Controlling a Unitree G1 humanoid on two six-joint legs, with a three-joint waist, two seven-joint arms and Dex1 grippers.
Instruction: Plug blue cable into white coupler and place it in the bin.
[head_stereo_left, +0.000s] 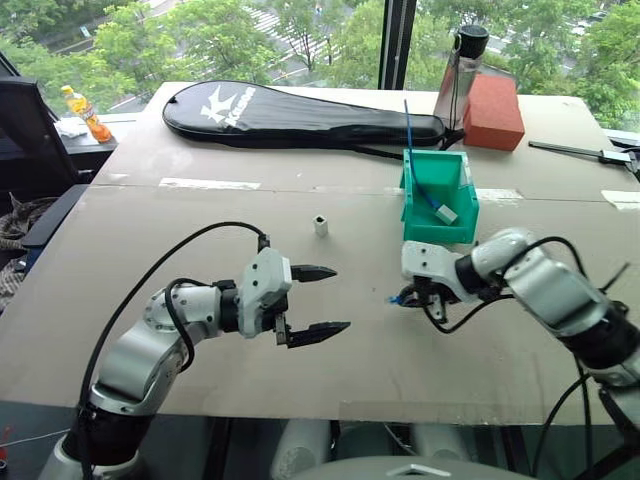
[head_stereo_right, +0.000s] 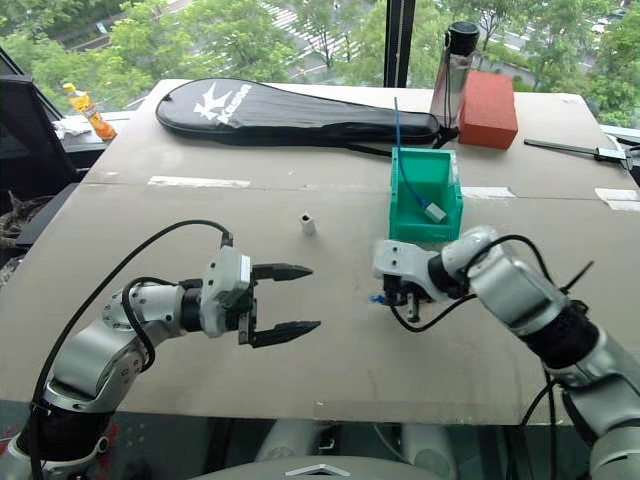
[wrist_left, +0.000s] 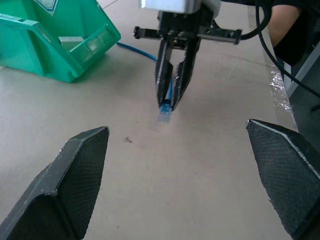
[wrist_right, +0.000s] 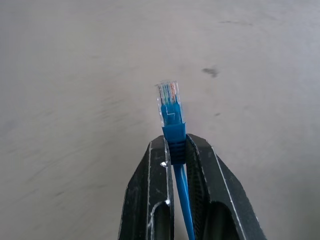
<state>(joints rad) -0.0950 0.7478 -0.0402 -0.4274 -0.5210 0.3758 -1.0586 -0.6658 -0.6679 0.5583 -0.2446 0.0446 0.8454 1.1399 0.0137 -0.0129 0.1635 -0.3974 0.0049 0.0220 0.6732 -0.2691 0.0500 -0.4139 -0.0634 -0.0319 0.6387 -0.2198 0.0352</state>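
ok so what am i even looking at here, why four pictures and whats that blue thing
A two-armed robot works at a table. The two wide pictures come from cameras in its head, looking down over its arms. The other two come from cameras on each wrist, looking along that hand's black fingers.

The right gripper is shut on the blue cable, just behind its clear plug. The left gripper is open and holds nothing.

On the table stand the white coupler, a tiny block that the plug should enter, and the bin, green, with another blue cable inside it. Further back lie a black racket bag, a bottle and a red block.
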